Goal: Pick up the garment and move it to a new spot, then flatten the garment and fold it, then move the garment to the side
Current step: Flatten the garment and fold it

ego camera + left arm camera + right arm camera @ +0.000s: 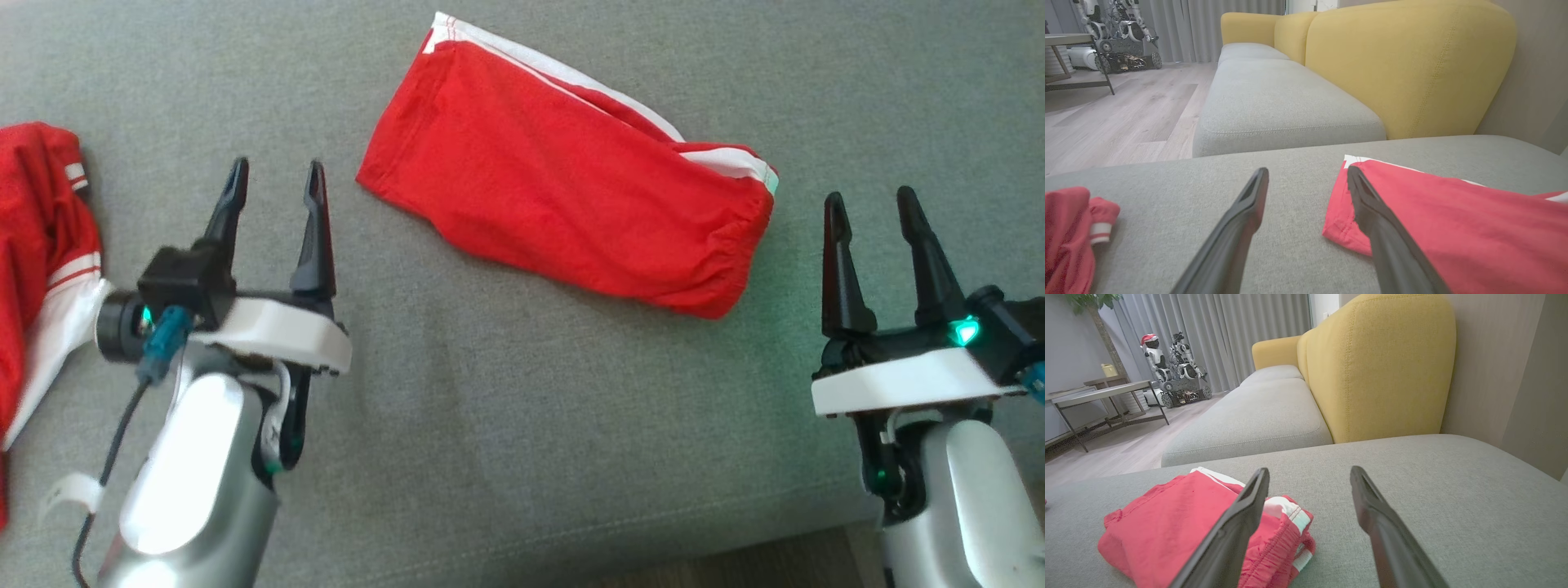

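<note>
A red garment point(563, 184) with white side stripes lies folded into a long rectangle on the grey cushion point(506, 425), slanting from upper left to lower right. Its left edge point(1437, 220) lies just right of my left fingers, and its elastic waistband end point(1274, 547) bunches beside my right gripper's left finger. My left gripper point(276, 181) hovers open to the left of the garment, apart from it. To the right of the waistband end stands my right gripper point(869, 204), open and holding nothing.
A second red and white garment point(41, 245) lies crumpled at the far left of the cushion. The cushion's front edge point(735, 523) runs along the bottom right. Yellow sofa backs point(1404, 65) rise behind; a wooden floor, a table point(1106, 392) and other robots stand beyond.
</note>
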{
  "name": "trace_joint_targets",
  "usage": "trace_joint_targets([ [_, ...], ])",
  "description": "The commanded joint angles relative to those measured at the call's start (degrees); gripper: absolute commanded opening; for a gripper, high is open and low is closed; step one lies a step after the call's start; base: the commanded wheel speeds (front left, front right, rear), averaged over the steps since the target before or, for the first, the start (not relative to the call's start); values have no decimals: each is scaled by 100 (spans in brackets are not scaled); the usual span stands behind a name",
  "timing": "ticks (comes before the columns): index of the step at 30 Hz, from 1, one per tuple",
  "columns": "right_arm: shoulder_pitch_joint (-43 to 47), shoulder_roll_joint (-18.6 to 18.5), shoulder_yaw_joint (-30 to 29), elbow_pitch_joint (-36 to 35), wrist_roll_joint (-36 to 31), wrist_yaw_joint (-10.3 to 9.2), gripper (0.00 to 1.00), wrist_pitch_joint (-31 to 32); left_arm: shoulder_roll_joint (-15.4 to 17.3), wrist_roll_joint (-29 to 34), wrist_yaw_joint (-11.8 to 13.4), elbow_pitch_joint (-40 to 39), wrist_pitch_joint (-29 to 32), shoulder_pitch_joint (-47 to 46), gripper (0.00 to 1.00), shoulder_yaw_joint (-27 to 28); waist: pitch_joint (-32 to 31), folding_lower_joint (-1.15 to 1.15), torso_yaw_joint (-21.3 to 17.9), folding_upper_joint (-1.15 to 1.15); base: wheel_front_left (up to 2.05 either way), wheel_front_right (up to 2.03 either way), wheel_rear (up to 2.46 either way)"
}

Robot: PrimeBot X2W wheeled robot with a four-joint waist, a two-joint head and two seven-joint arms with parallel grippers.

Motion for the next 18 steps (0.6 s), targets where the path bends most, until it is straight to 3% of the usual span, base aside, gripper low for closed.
trace_joint_targets([
  [1,-4,-18,84,-229,-38,-4,100,25,187,64,62,-257,9,-46,100,164,-29,1,4,0,0,0,0],
  [18,-34,-18,127,-257,-5,-4,100,153,209,-21,40,-242,217,-111,100,34,28,1,28,0,0,0,0],
])
